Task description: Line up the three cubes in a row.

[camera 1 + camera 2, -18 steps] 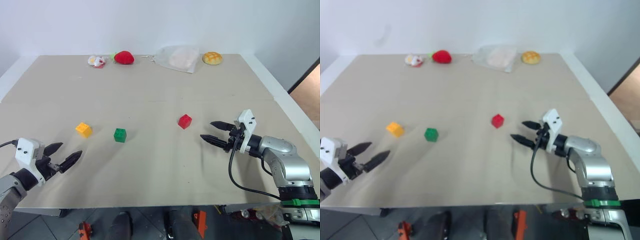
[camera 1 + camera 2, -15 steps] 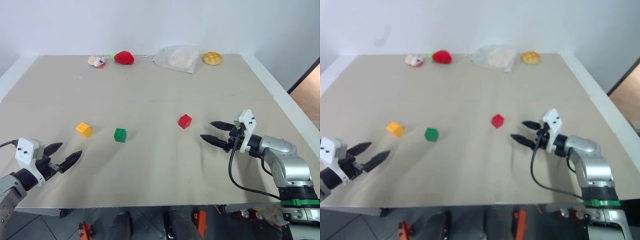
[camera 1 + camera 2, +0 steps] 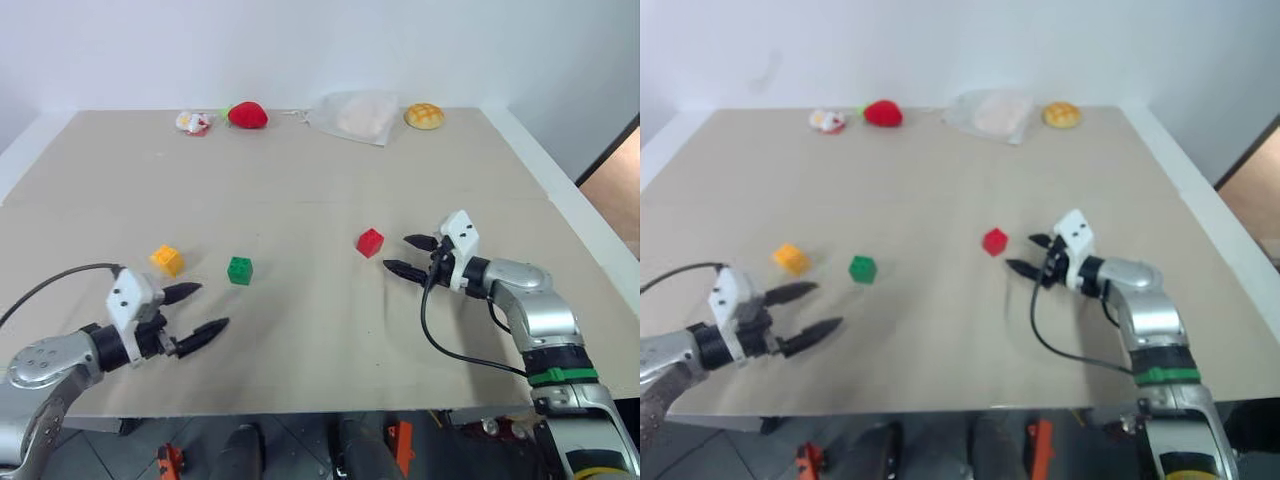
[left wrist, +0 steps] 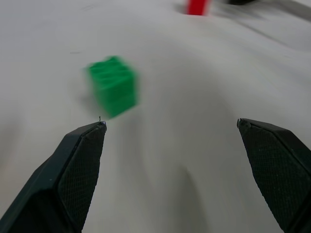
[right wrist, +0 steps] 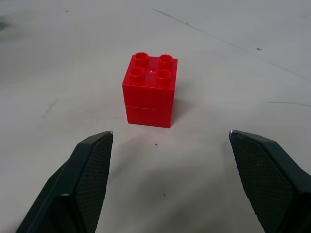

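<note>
Cubes sit unaligned on a pale beige bench (image 3: 320, 200): a small red studded plastic cube (image 3: 370, 242) lies well apart from a green studded plastic cube (image 3: 240, 270) and a yellow-orange studded plastic cube (image 3: 168, 260), which sit near each other. The right claw (image 3: 406, 256), released and empty, points at the red cube from just beside it, the block centred ahead of its spread fingers. The left claw (image 3: 196, 310), also released and empty, hovers near the green cube, which lies ahead and off toward one finger. Judged from this, the right arm is nearer to a grasp.
</note>
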You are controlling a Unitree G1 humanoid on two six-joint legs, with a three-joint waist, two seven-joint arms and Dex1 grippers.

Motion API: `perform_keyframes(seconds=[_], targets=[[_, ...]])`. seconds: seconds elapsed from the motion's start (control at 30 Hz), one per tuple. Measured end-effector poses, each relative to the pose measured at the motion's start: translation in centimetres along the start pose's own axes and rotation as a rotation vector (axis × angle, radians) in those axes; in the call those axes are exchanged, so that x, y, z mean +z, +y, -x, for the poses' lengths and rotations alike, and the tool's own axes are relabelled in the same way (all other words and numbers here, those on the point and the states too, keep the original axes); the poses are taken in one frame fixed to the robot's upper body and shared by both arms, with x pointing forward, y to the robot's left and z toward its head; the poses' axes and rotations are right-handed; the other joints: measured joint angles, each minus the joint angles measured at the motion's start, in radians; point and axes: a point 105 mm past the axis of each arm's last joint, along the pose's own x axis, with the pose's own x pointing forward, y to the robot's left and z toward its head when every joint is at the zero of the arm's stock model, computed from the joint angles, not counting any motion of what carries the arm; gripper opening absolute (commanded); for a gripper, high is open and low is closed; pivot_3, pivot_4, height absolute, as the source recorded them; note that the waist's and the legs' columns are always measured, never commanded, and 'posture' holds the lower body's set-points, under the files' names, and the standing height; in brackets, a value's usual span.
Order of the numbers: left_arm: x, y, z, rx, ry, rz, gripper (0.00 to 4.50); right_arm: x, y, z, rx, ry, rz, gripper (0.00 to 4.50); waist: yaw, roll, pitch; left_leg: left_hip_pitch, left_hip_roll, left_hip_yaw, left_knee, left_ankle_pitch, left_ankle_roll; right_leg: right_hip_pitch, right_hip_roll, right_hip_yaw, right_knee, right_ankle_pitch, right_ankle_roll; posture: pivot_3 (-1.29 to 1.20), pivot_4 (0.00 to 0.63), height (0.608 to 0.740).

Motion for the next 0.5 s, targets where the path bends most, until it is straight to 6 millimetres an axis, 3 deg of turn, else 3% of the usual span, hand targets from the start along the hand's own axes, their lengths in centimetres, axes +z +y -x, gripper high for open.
perform_keyframes(seconds=[0.5], targets=[[1.3, -0.3, -1.7, -0.046, -0.046, -0.045, 4.48, 0.6, 0.9, -3.1, 0.079, -0.024, 0.012, 3.97, -0.001, 0.000, 0.000, 0.001, 0.002, 0.000, 0.000, 0.000, 0.000, 0.000, 0.003, 0.002, 0.000, 0.002, 0.001, 0.00, 0.150, 0.740]])
